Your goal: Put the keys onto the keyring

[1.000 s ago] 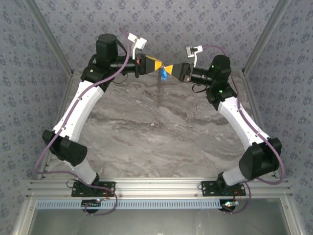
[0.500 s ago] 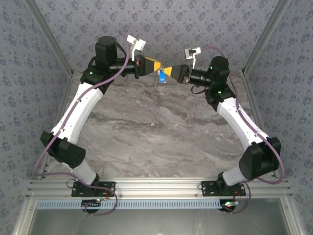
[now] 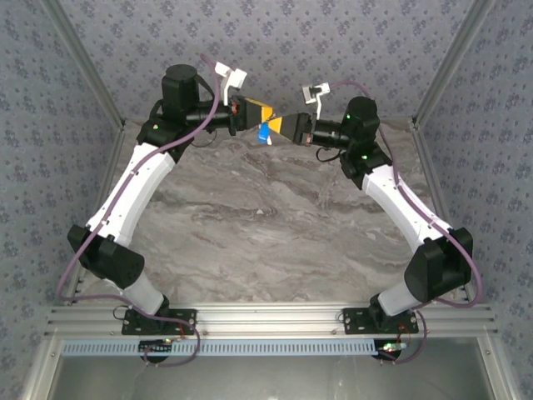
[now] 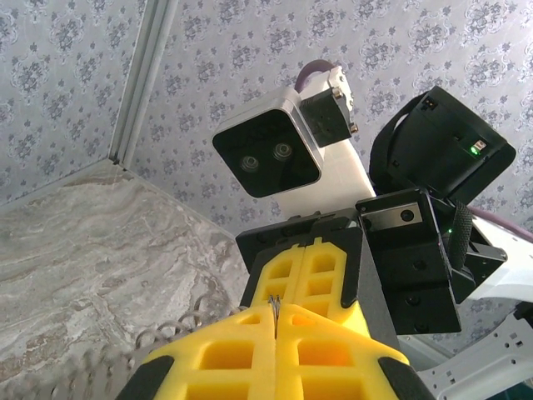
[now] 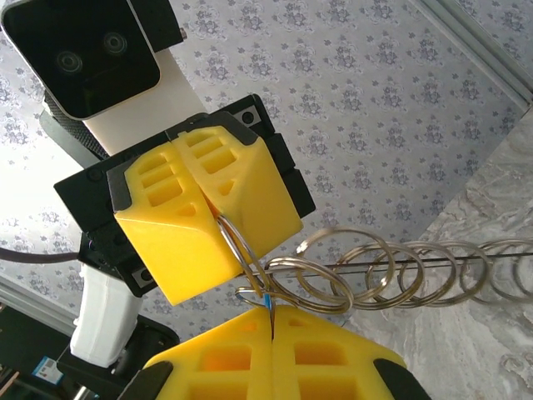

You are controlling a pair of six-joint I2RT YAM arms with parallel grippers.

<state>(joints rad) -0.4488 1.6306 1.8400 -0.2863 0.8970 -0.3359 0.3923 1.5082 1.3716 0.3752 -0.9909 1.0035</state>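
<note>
Both grippers meet high above the far edge of the marble table (image 3: 250, 217). My left gripper (image 3: 264, 112) is shut on a silver split ring (image 5: 239, 242) at the end of the keyring (image 5: 391, 268), a chain of linked rings hanging off to one side. My right gripper (image 3: 281, 125) faces it tip to tip, shut on the key (image 3: 263, 132), whose blue head hangs just below the fingertips. In the right wrist view a blue sliver of the key (image 5: 267, 303) sits between my right gripper's (image 5: 271, 312) jaws, touching the ring. My left gripper (image 4: 275, 310) pinches thin wire.
Patterned walls (image 3: 333, 42) and metal corner posts (image 3: 83, 67) close in the table on three sides. The arm bases are bolted to the rail (image 3: 266, 321) at the near edge. The rest of the ring chain (image 4: 166, 329) trails beside my left fingers.
My right gripper has moved left with the key, closing the gap to the left gripper. The left arm has hardly moved.
</note>
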